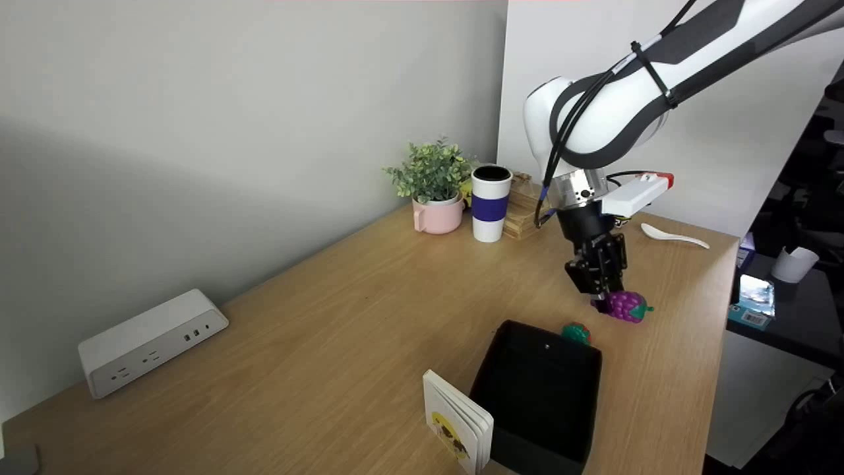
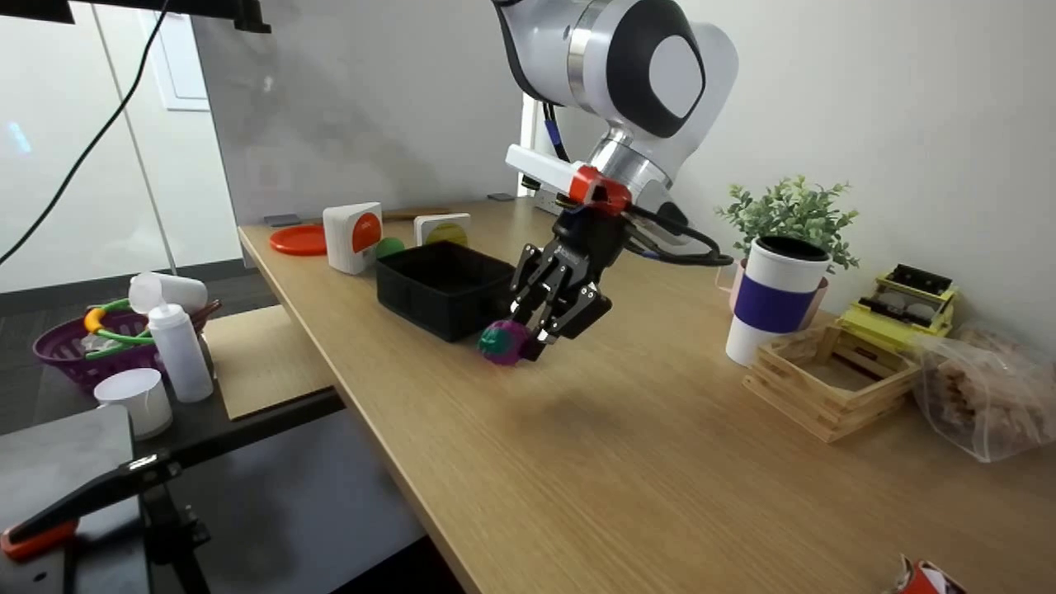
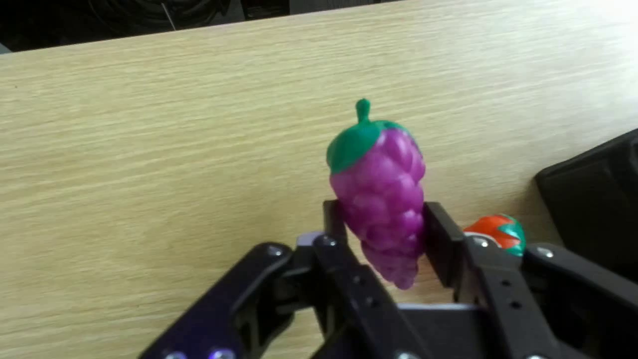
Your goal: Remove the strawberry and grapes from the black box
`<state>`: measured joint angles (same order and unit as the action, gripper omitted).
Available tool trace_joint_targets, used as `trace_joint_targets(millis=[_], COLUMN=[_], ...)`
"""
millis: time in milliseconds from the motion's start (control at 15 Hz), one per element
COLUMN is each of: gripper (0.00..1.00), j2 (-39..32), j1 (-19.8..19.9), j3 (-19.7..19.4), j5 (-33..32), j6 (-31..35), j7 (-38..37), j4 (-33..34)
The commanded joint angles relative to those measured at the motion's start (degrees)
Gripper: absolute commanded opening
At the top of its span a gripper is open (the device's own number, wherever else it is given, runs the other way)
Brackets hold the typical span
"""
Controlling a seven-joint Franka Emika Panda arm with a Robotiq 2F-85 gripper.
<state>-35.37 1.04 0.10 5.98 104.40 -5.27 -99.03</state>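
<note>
Though lengthwise aslant, grapes [image 3: 383, 192], stem [image 3: 363, 110] toward edge [image 3: 199, 33].

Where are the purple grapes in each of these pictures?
An exterior view: grapes, right of centre, lower half.
An exterior view: grapes, just below the centre.
Wrist view: grapes, slightly right of centre, held in the gripper.
Shared landmark: the black box, visible in all three views.

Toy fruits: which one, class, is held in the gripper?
The purple grapes, clasped in the gripper; the red strawberry lies on the table beside the black box.
</note>
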Motion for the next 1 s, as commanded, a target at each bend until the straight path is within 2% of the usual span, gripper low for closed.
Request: trace_joint_targets(millis=[0,467,933], gripper=[0.17,0.17,0.17], j2=[-1.3,-1.4,-1.2], j1=[-0.1,-3.3,-3.6], j3=[0.8,1.1,0.8], j5=[2.0,0.7,0.5], j6=[2.6,4.8,4.8], j7=[1.4,-1.5,-2.5], j4=[0.8,1.0,0.8])
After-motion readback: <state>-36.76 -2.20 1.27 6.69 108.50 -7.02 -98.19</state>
